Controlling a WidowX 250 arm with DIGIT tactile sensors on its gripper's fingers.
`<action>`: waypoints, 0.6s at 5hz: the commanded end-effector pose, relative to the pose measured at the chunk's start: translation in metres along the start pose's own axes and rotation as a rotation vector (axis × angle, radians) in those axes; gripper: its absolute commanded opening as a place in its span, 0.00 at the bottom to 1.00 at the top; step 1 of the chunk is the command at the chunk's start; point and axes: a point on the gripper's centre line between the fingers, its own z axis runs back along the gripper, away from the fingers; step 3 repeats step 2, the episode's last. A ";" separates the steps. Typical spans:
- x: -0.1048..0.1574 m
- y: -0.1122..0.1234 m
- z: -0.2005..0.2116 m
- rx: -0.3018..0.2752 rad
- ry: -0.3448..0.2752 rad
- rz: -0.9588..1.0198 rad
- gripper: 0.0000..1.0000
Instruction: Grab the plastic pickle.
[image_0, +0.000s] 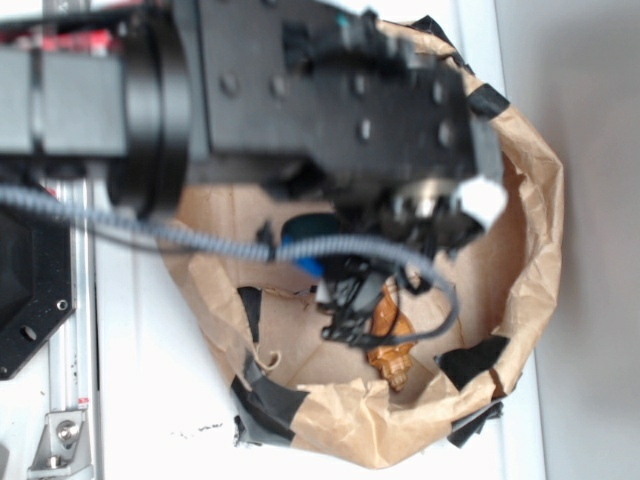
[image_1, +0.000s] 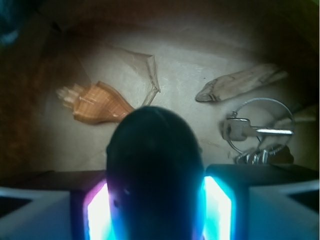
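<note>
Pickle sits clamped in your end effector at lower centre: hold pressure, lift straight, clear the seashell and keys.

Your arm hides most of the bag's interior; the pickle blocks the wrist view's centre, blurred.

The exterior view is bright and evenly lit; the white bench is washed out, the nearby black arm soft and out of focus. The wrist view is dim and vignetted, dark at corners, with a pale pool of light on the bag floor. The pickle is a blurred dark mass; the end effector pads glow magenta and cyan. The keys glint.
</note>
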 end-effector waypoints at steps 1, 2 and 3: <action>0.008 -0.006 0.027 0.034 -0.056 0.166 0.00; 0.012 0.000 0.020 0.059 -0.052 0.230 0.00; 0.012 0.000 0.020 0.059 -0.052 0.230 0.00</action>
